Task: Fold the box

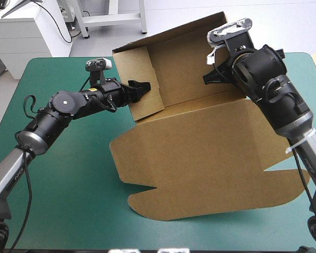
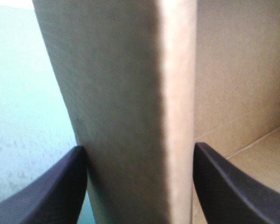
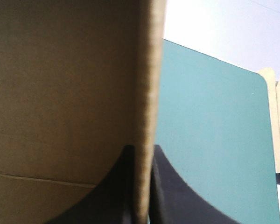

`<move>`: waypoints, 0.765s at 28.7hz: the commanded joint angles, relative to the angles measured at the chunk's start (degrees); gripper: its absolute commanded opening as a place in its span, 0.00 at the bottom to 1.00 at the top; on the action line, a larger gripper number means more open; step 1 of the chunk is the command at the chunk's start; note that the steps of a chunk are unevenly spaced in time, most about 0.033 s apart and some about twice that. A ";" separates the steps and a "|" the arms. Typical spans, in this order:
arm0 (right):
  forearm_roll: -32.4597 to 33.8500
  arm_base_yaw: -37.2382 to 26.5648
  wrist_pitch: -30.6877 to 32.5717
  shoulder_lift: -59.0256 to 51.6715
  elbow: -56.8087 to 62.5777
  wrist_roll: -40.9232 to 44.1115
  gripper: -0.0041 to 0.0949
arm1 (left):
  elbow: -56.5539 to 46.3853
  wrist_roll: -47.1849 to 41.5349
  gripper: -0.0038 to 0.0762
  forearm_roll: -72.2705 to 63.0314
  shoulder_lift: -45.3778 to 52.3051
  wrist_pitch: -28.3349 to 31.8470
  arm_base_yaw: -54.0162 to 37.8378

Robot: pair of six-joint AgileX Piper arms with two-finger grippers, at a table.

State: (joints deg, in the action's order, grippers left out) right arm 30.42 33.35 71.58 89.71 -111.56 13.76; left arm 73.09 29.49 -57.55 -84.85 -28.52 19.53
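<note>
The box (image 1: 200, 158) sat mid-frame in the high view, far walls raised, lid flat below. Our right gripper (image 1: 209, 78) pinched the raised board at upper right. Our left gripper (image 1: 141, 87) stood wide astride the left wall. We judged a slow, even inward tuck best.

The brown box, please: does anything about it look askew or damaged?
No damage shows. The brown cardboard box lies turned askew to the edges of the teal-green table, with only its far walls raised and its near part flat.
</note>
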 commanded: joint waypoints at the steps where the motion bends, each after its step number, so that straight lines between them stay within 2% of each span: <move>1: 2.07 2.12 -1.61 -2.29 -1.98 1.44 0.04 | 2.09 -0.38 0.62 -2.96 3.28 10.07 4.92; 4: 2.80 2.71 -1.51 -2.29 -1.98 2.30 0.04 | 2.09 -0.38 0.62 -2.37 3.43 12.91 6.68; 9: 3.20 2.71 -1.33 -2.29 -1.98 2.30 0.04 | 2.09 0.52 0.61 -1.41 3.43 12.94 6.83; 11: 3.20 2.71 -1.23 -2.29 -1.98 2.30 0.04 | 2.09 0.52 0.58 -1.41 3.43 13.16 6.83; 13: 3.09 2.71 -1.23 -2.29 -1.98 2.68 0.04 | 2.09 1.41 0.45 -1.41 3.43 13.16 6.83; 16: 2.96 2.71 -1.09 -2.29 -1.87 4.29 0.04 | 2.14 1.61 0.04 0.91 3.43 13.04 6.83; 22: 2.51 2.49 -0.21 -0.89 -1.79 4.83 0.04 | 2.14 0.90 0.04 2.49 3.43 12.31 6.72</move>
State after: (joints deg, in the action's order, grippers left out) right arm 35.93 35.34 71.63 89.05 -111.94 19.05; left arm 72.75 30.39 -53.37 -84.75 -12.04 24.75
